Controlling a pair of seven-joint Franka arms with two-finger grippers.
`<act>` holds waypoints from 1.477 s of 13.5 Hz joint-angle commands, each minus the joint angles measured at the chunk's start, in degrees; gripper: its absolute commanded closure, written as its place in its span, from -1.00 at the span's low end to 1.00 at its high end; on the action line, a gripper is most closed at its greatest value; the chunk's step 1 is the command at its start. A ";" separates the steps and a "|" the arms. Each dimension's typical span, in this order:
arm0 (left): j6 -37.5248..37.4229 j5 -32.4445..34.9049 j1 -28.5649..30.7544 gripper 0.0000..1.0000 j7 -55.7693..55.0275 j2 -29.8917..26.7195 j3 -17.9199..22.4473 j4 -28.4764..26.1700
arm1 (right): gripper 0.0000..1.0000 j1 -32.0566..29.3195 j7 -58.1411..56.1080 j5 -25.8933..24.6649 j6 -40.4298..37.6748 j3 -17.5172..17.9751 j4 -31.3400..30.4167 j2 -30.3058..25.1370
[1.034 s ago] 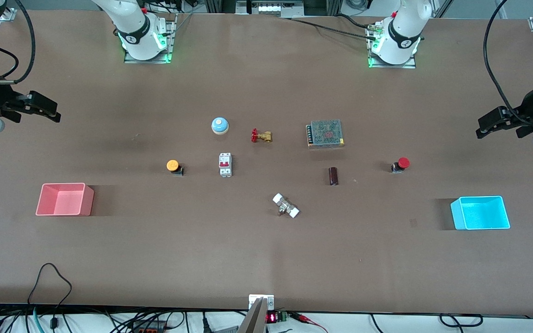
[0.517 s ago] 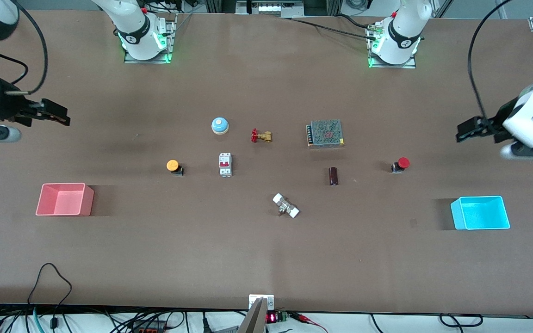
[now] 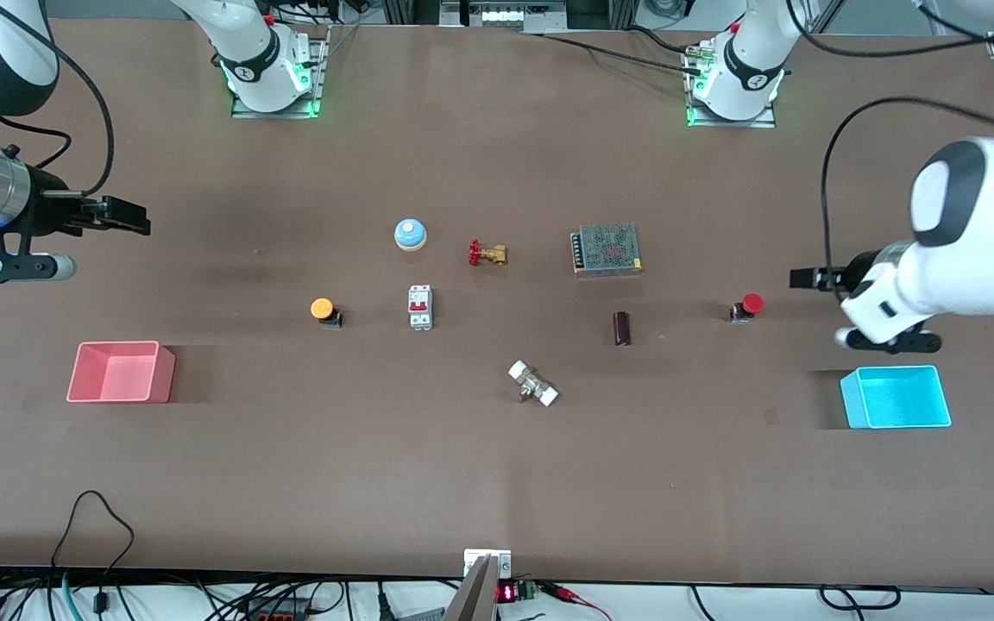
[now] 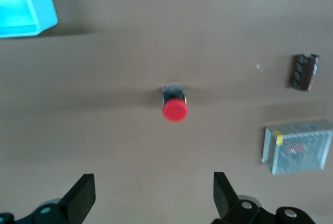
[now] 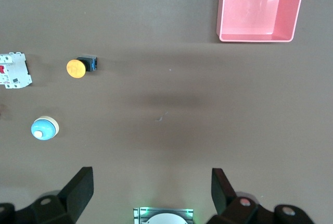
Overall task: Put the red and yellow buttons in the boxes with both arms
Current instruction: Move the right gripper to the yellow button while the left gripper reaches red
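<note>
The red button (image 3: 747,307) stands on the table toward the left arm's end; it also shows in the left wrist view (image 4: 175,107). The yellow button (image 3: 323,310) stands toward the right arm's end and shows in the right wrist view (image 5: 78,67). The pink box (image 3: 121,375) and the cyan box (image 3: 896,398) are empty. My left gripper (image 3: 808,278) is open and empty, in the air beside the red button, its fingertips wide apart (image 4: 154,193). My right gripper (image 3: 130,217) is open and empty over bare table at the right arm's end (image 5: 152,187).
Mid-table lie a blue-and-white bell (image 3: 410,234), a white breaker (image 3: 420,307), a brass valve with a red handle (image 3: 487,254), a mesh-topped power supply (image 3: 607,248), a dark cylinder (image 3: 622,329) and a white-ended fitting (image 3: 533,384).
The left arm has swung in from the table's end and brought its gripper close to the red button. The right gripper has moved a little toward the table's middle. No object has moved.
</note>
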 commanded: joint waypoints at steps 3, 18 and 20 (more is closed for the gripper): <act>5.95 -2.16 -1.92 -1.00 -0.53 -0.53 -0.09 -5.95 | -1.00 2.15 0.93 1.58 10.00 0.35 -8.74 -1.86; 28.98 -4.46 -0.25 -1.00 -2.20 4.30 -0.01 -20.10 | -1.00 5.15 21.07 0.62 55.91 11.25 -28.55 7.51; 30.29 -4.37 0.01 -1.00 -2.11 5.00 -0.01 -20.10 | -1.00 6.64 20.98 0.53 60.05 11.34 -28.55 10.42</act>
